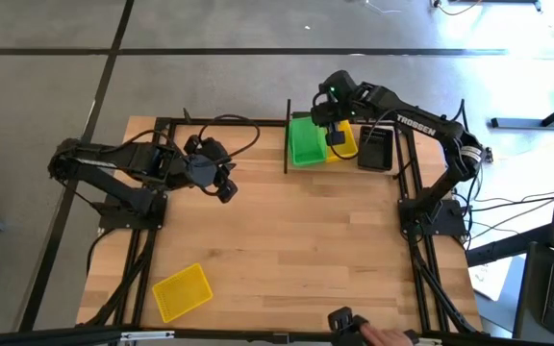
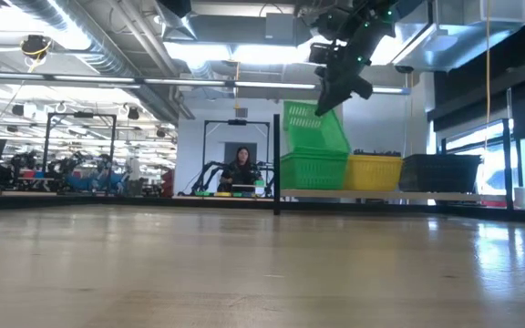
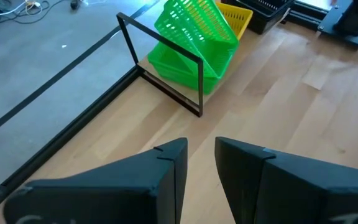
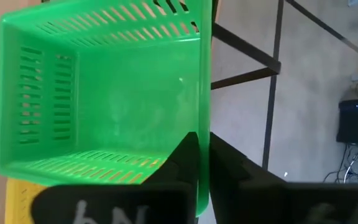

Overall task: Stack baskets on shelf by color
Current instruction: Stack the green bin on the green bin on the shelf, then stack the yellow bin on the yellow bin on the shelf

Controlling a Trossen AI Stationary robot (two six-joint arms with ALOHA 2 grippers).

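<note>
Two dark jointed arms with black cables, white TROSSEN lettering on the right arm (image 1: 412,123), green indicator light.

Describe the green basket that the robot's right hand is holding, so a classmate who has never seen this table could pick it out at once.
Look to the shelf at the table's far edge, where green, yellow and black baskets sit in a row. Above the green stack at one end, the green basket hangs tilted, its rim pinched by the right hand. It alone is tipped up; the others lie flat.

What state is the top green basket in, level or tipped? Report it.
Tipped. The top green basket leans at an angle on the green stack, its rim pinched by the right gripper.
</note>
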